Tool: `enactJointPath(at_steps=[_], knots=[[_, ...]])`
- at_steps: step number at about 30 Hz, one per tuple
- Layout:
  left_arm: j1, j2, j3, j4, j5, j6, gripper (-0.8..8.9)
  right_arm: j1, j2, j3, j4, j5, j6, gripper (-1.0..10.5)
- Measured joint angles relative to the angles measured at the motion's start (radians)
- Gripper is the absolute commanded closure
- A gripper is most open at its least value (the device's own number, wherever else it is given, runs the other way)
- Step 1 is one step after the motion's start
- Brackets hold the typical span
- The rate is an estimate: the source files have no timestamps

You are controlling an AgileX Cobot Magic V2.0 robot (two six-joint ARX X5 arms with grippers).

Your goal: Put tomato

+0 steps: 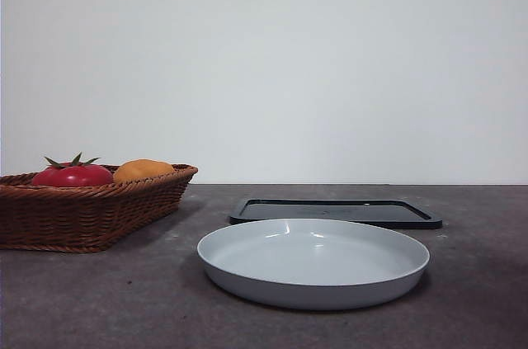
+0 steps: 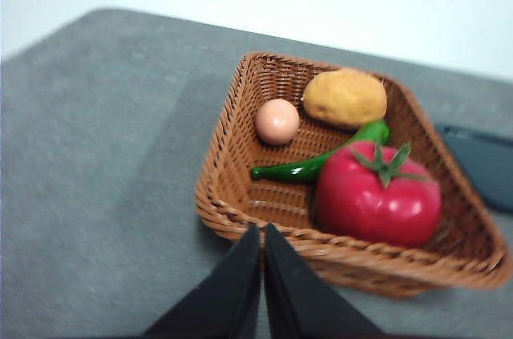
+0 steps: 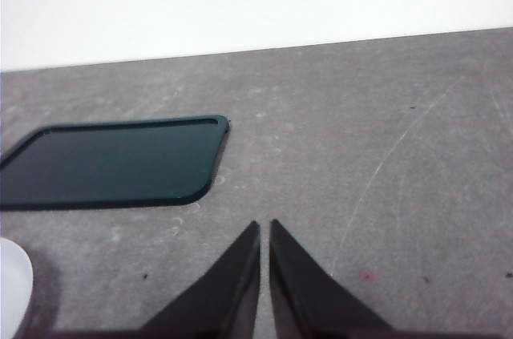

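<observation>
Tomato [image 2: 377, 195] in basket [image 2: 232, 131], untouched; both end effectors shut, left [image 2: 262, 231] above it. We risk snagging the pepper [image 2: 321, 161] alongside.

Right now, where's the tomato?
The tomato lies in the wicker basket at the left of the front view, beside the green pepper and the orange-yellow fruit.

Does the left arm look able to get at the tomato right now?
Probably yes: the tomato lies uncovered in the basket, just ahead of the shut left gripper; a green pepper touches one side.
</observation>
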Motion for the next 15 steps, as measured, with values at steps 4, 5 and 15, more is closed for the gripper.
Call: enactJointPath(at_steps=[4, 5, 15], knots=[[0.0, 0.0, 0.0, 0.0, 0.006, -0.116, 8.06, 0.0, 0.0, 0.0, -0.003, -0.004, 0.063, 9.4], [0.0, 0.0, 0.0, 0.0, 0.015, -0.145, 8.05, 0.0, 0.0, 0.0, -0.004, -0.009, 0.08, 9.4], [0.0, 0.014, 0.109, -0.164, 0.085, -0.285, 8.03, 0.0, 0.006, 0.109, -0.1, -0.051, 0.163, 9.4]])
